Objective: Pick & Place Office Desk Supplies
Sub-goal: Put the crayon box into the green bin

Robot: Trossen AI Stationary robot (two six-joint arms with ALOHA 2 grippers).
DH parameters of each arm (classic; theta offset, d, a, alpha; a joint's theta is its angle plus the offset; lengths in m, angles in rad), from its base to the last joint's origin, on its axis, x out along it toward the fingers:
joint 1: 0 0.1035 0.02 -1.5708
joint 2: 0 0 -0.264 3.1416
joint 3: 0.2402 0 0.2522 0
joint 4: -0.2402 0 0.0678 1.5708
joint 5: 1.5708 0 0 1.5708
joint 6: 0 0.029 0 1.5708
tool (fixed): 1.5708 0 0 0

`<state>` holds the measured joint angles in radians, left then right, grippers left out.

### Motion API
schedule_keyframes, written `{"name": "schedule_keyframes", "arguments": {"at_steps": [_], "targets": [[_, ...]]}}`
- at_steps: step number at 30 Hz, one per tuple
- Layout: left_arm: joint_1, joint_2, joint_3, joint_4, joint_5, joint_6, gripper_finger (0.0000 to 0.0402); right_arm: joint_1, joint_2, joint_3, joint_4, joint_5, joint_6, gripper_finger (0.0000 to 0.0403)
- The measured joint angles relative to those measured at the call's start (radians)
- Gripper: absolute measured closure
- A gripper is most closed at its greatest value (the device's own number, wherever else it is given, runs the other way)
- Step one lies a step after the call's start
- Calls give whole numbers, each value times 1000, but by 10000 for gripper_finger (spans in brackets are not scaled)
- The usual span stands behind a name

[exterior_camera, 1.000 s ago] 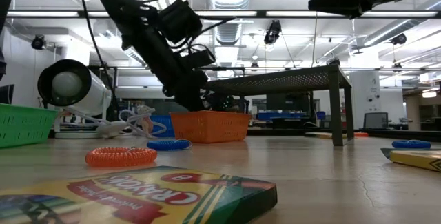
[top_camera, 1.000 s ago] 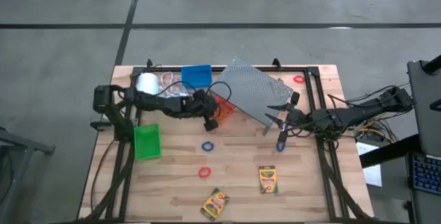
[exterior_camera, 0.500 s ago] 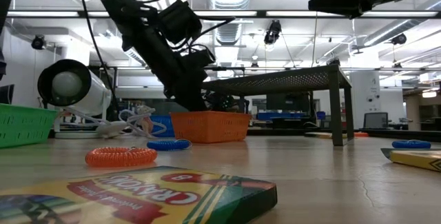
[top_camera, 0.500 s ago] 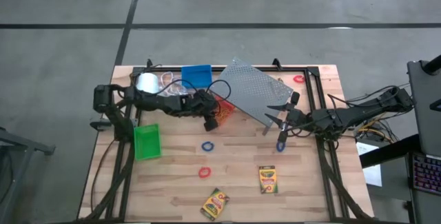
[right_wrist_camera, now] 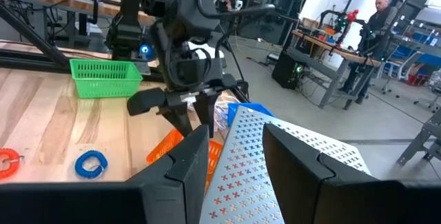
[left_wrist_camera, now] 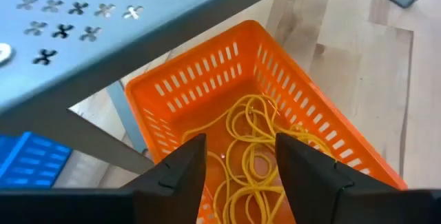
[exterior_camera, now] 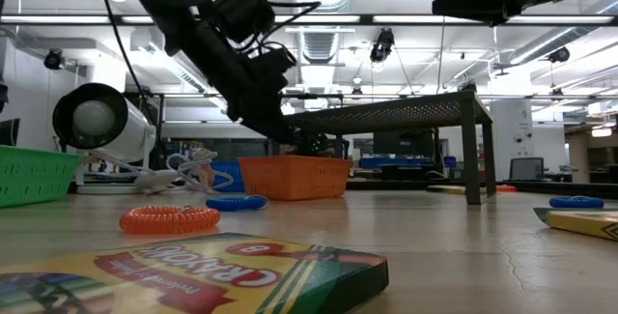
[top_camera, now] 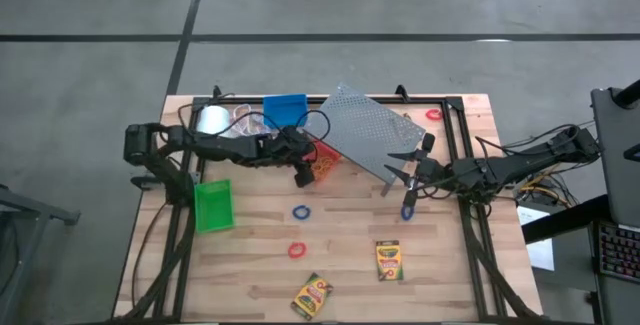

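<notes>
Currently, orange bin [left_wrist_camera: 275, 148]: sits on the surface half under the grey rack [top_camera: 372, 130], a yellow coil [left_wrist_camera: 251, 158] lying loose inside.
Left gripper [left_wrist_camera: 238, 165]: hangs just above the bin with its jaws apart and nothing between them.
Main risk: pulling away, the arm could clip the rack's edge or leg and shove bin and rack together.
Other supplies: blue ring [top_camera: 301, 211], red ring [top_camera: 296, 250], two crayon boxes [top_camera: 388, 259], green bin [top_camera: 212, 206], all apart on the surface.
Right gripper [top_camera: 402, 187]: open, empty, waiting near the rack's other side; crowding there is unlikely.
</notes>
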<state>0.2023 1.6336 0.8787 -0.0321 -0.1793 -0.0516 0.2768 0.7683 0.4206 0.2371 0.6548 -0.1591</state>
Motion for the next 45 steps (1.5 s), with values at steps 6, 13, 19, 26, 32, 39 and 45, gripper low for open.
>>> {"name": "schedule_keyframes", "arguments": {"at_steps": [6, 13, 19, 26, 32, 39, 45], "targets": [[-2, -32, 0, -60, 0, 2, 202, 0, 0, 0, 0, 0, 0, 266], [-49, -88, 0, -77, -18, 14, 197, 0, 0, 0, 0, 0, 1, 266], [-154, -160, 0, -135, -116, 29, 197, 0, 0, 0, 0, 0, 1, 266], [-294, -247, 0, -277, -248, -9, 197, 0, 0, 0, -1, 0, 0, 266], [-376, -277, 0, -356, -328, -79, 197, 0, 0, 0, 0, 0, 1, 266], [-424, -277, -1, -422, -368, -143, 197, 0, 0, 0, 0, 0, 1, 266], [-456, -277, -1, -458, -415, -206, 197, 0, 0, 0, 0, 0, 0, 266]]}}
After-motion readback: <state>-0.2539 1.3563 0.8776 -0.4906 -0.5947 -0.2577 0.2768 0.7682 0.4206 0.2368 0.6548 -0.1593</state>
